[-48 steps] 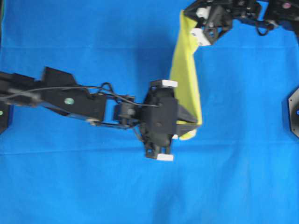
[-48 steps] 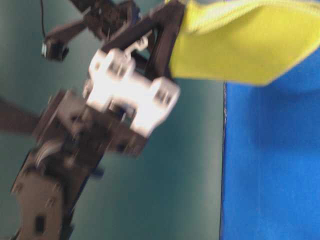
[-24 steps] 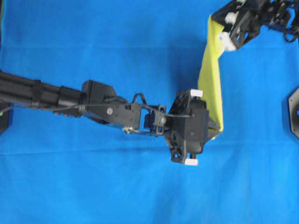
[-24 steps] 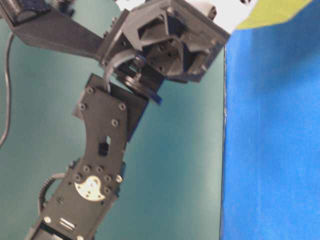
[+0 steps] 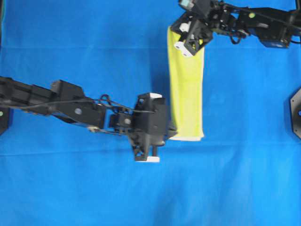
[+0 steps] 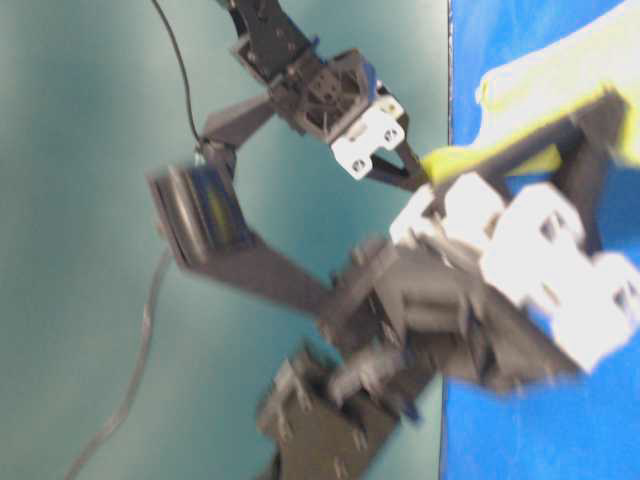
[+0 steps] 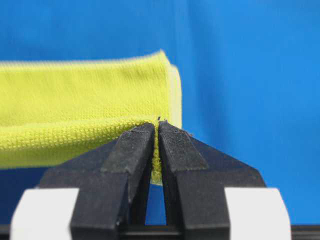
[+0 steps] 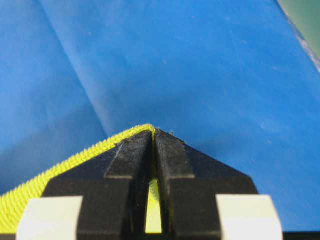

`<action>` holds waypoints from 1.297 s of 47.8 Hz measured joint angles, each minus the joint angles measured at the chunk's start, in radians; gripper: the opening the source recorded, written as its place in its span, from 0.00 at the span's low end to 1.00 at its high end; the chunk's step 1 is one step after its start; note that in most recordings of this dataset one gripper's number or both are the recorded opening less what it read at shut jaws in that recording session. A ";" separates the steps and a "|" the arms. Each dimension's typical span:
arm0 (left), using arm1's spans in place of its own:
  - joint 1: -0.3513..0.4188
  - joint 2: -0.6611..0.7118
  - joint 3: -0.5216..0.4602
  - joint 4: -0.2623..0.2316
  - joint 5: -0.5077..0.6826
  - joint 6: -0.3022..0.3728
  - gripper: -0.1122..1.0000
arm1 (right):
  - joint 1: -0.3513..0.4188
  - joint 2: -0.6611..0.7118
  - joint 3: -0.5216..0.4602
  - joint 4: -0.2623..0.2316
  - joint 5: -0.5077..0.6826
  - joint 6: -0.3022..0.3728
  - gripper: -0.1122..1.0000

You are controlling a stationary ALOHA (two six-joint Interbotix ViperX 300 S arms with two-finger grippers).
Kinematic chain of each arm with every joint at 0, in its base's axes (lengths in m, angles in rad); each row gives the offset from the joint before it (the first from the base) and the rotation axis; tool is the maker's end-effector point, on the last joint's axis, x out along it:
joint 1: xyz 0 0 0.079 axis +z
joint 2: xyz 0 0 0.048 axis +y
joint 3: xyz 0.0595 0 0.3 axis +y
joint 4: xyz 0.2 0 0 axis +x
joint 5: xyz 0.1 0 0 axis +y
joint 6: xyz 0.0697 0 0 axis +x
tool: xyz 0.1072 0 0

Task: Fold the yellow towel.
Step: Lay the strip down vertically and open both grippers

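Yellow towel [image 5: 186,89] lies as a narrow folded strip on the blue worktop [image 5: 94,47]. Wrist views alone show both grips: left end effector [image 7: 156,131] and right end effector [image 8: 153,137] each clamp a towel corner.

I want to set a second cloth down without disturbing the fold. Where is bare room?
Bare blue cover lies below the left arm, above it at upper left, and right of the yellow towel. The middle is crowded: left gripper and right gripper each pinch a towel end.
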 measured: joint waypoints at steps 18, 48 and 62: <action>-0.014 -0.021 0.046 0.000 -0.020 0.000 0.14 | 0.028 0.008 -0.015 -0.029 -0.005 -0.028 0.13; -0.026 -0.067 0.048 0.000 0.075 0.012 0.80 | 0.038 0.009 -0.021 -0.083 -0.014 -0.035 0.62; -0.031 -0.209 0.098 0.000 0.224 -0.005 0.78 | 0.061 -0.052 0.009 -0.083 0.012 -0.034 0.63</action>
